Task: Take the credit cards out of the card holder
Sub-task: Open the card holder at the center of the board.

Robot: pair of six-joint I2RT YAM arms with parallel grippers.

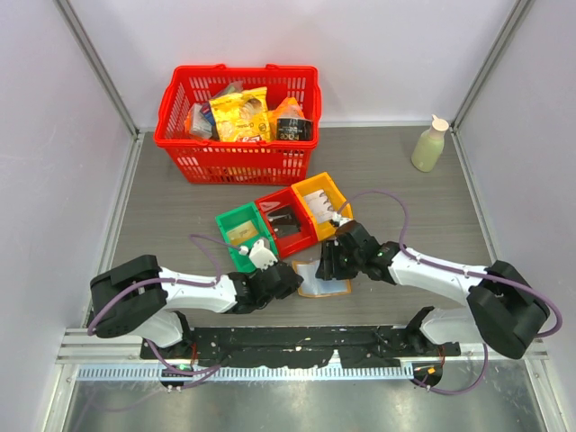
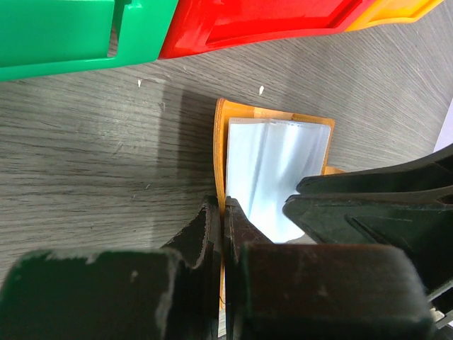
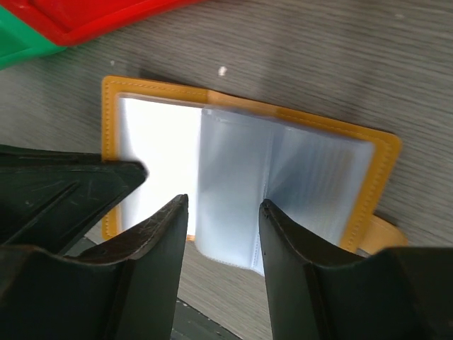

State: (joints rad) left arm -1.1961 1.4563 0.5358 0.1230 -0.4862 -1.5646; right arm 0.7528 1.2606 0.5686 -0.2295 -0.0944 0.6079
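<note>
The card holder (image 1: 324,283) lies open on the table, tan-orange with bluish clear sleeves. My left gripper (image 1: 286,279) is shut on its orange left edge; in the left wrist view (image 2: 224,212) the jaws pinch the cover (image 2: 220,142). My right gripper (image 1: 329,259) is open just above the holder; its jaws straddle the middle sleeves (image 3: 233,184) without touching them. The left sleeve (image 3: 159,156) shines white; I cannot tell whether a card is inside. A cream card (image 1: 239,236) lies in the green bin and a whitish card (image 1: 322,206) in the yellow bin.
Green (image 1: 225,219), red (image 1: 270,200) and yellow (image 1: 310,184) bins stand in a row just behind the holder. A red basket (image 1: 234,157) of snacks is at the back, and a pale green bottle (image 1: 429,144) at the back right.
</note>
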